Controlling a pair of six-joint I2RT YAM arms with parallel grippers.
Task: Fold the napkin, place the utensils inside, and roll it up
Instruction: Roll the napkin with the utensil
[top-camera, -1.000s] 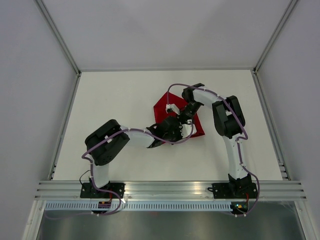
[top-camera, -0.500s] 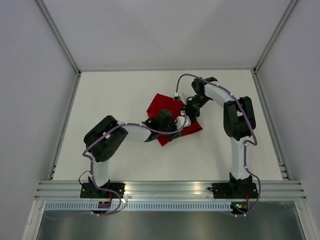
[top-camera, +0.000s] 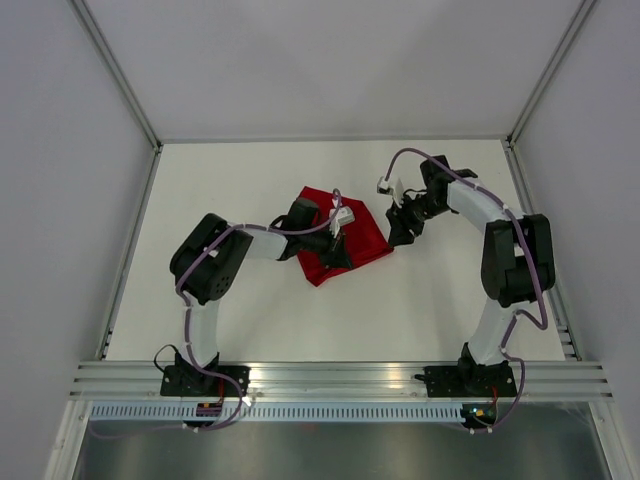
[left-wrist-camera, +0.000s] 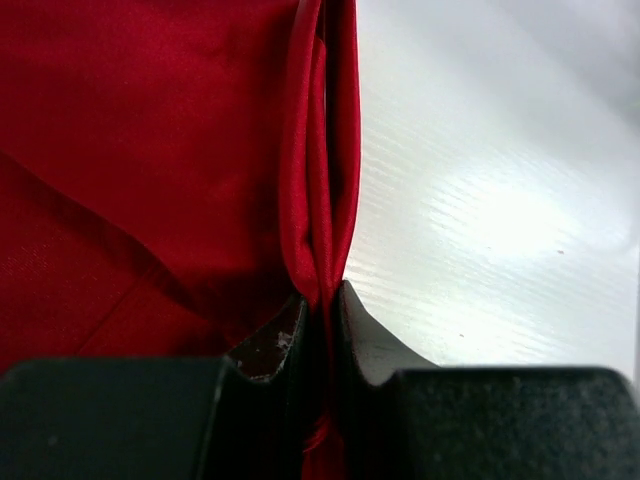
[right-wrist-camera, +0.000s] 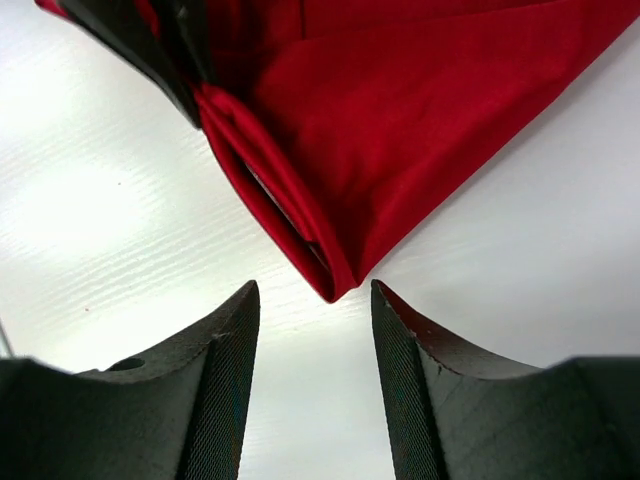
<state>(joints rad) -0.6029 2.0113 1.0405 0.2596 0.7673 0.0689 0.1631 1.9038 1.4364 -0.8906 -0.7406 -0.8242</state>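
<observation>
The deep-red napkin (top-camera: 366, 238) lies folded in the middle of the white table. My left gripper (top-camera: 337, 257) is over its near-left part. In the left wrist view the left gripper (left-wrist-camera: 322, 300) is shut on a doubled edge of the napkin (left-wrist-camera: 150, 150). My right gripper (top-camera: 399, 234) is open and empty, just off the napkin's right corner. In the right wrist view the right gripper (right-wrist-camera: 314, 294) frames that folded corner of the napkin (right-wrist-camera: 420, 100) without touching it. No utensils show in any view.
The white table (top-camera: 250, 310) is bordered by metal rails at the left, right and front. Both arms' bases stand at the near edge. A dark finger of my left gripper shows at the top left of the right wrist view (right-wrist-camera: 135, 50).
My right gripper has left the napkin and moved right, now open beside its corner. My left gripper has moved left and back, still holding the cloth, which now lies more compactly folded.
</observation>
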